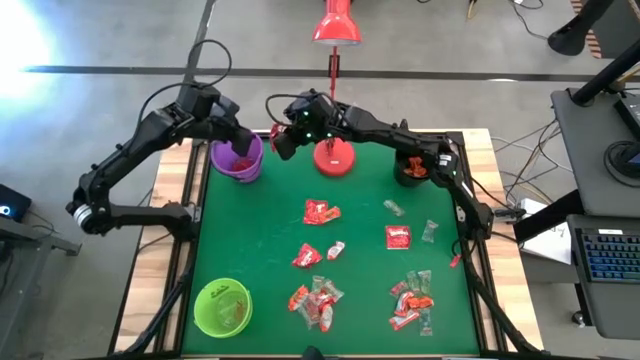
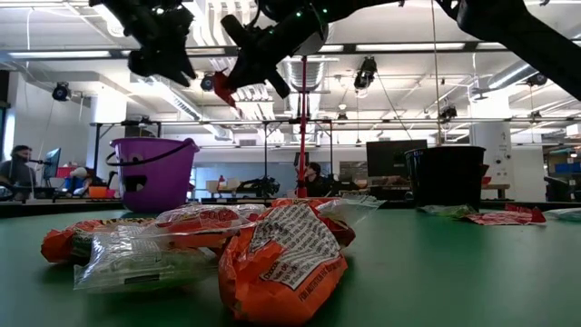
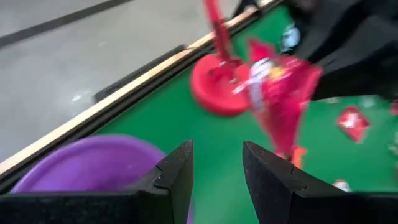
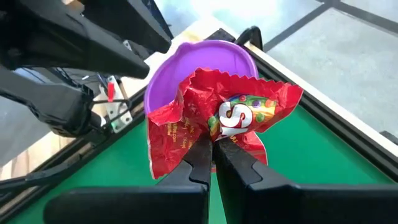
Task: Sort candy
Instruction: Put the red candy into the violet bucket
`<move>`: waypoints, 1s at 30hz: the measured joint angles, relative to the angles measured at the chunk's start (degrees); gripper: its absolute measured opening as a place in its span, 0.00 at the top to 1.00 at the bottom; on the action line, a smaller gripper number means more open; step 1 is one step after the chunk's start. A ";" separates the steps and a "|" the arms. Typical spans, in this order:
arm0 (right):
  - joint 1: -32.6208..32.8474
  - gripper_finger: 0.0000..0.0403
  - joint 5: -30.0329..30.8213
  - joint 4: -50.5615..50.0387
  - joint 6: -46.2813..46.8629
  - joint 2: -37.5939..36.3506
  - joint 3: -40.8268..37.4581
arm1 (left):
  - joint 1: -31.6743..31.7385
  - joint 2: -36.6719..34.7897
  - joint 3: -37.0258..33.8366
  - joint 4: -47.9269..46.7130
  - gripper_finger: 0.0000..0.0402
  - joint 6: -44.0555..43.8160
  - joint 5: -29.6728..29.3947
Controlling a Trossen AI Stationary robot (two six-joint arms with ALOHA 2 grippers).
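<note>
From above, the right gripper [image 1: 281, 140] reaches across the far side of the green table [image 1: 360, 250], just beside the purple cup [image 1: 238, 160]. The left gripper [image 1: 240, 140] hangs over that same cup. More candy [image 1: 318, 298] lies scattered on the near half of the table. A green cup [image 1: 222, 306] sits at the near left corner, and a black cup [image 1: 412, 168] sits at the far right. The red lamp base [image 1: 334, 157] stands between the purple and black cups.

From table height, both grippers are high up, close together, above the purple cup [image 2: 152, 174]. A red corner of wrapper pokes out of the right gripper [image 2: 238, 80].

Past the left gripper [image 3: 216, 167], its fingers are apart and hold nothing. The red candy bag [image 3: 281, 99] hangs just beyond them.

The right gripper [image 4: 212, 149] is squeezed tight on the red candy bag [image 4: 217, 121], with the purple cup [image 4: 186, 65] behind it.

The two arms are very near each other and could bump. The bag is big and crumpled, so I think it may catch the cup's rim and fall outside if it is let go too soon.
</note>
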 joint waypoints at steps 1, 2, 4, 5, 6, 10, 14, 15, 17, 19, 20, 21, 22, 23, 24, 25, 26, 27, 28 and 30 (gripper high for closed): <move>-0.04 0.98 0.00 -0.18 -0.01 0.00 0.00 | 0.00 0.35 0.00 1.23 0.70 -0.02 0.85; -0.13 0.98 0.00 -0.27 0.00 0.00 0.00 | -0.02 0.66 0.00 1.98 0.70 -0.06 1.08; -0.24 0.98 0.00 -0.35 0.12 0.00 0.00 | 0.00 1.18 0.00 2.26 0.70 -0.13 1.06; -0.36 0.98 0.00 -0.32 0.21 0.00 0.00 | 0.00 1.36 0.00 2.26 0.70 -0.17 1.06; -0.41 0.98 0.01 -0.31 0.35 0.00 0.00 | 0.00 1.46 0.00 2.26 0.70 -0.12 1.12; -1.02 0.98 0.06 -0.33 0.68 0.00 0.00 | 0.00 1.95 0.02 3.44 0.70 0.56 4.20; -1.47 0.98 0.44 -0.28 0.92 0.00 0.00 | 0.00 3.40 0.02 6.07 0.70 0.12 6.67; -1.58 0.98 0.43 -0.28 0.92 0.00 0.00 | 0.00 3.86 0.02 6.42 0.70 -0.10 7.50; -1.77 0.98 0.42 -0.31 1.01 0.00 0.00 | -0.02 4.83 0.02 7.04 0.70 -0.24 8.60; -1.88 0.98 0.42 -0.31 1.07 0.00 0.00 | -0.04 5.74 0.04 7.56 0.70 -0.24 8.62; -1.96 0.98 0.42 -0.28 1.06 0.00 0.00 | -0.05 6.13 0.03 8.14 0.70 -0.28 8.69; -1.99 0.98 0.42 -0.28 1.06 0.00 0.00 | -0.05 6.41 0.04 8.84 0.70 -0.41 9.09; -2.04 0.98 0.42 -0.31 1.07 0.00 0.00 | -0.05 6.64 0.04 9.34 0.70 -0.45 10.18; -2.09 0.98 0.42 -0.31 1.06 0.00 0.00 | -0.05 6.77 0.04 9.97 0.70 -0.48 11.29; -2.14 0.98 0.42 -0.32 1.07 0.00 0.00 | -0.02 6.88 0.05 10.85 0.70 -0.53 12.09; -2.16 0.98 0.42 -0.33 1.06 0.00 0.00 | -0.02 6.97 0.09 11.67 0.70 -0.62 12.81; -2.27 0.98 0.42 -0.31 1.05 0.00 0.00 | -0.02 7.05 0.11 12.31 0.70 -0.86 12.93; -2.27 0.98 0.42 -0.31 1.07 0.00 0.00 | -0.05 7.22 0.11 12.81 0.70 -1.20 12.95; -2.28 0.98 0.42 -0.31 1.07 -0.02 0.00 | -0.07 7.46 0.13 13.17 0.70 -1.48 13.01; -2.34 0.98 0.42 -0.37 1.07 -0.02 0.00 | -0.02 7.98 0.13 13.13 0.70 -1.75 12.86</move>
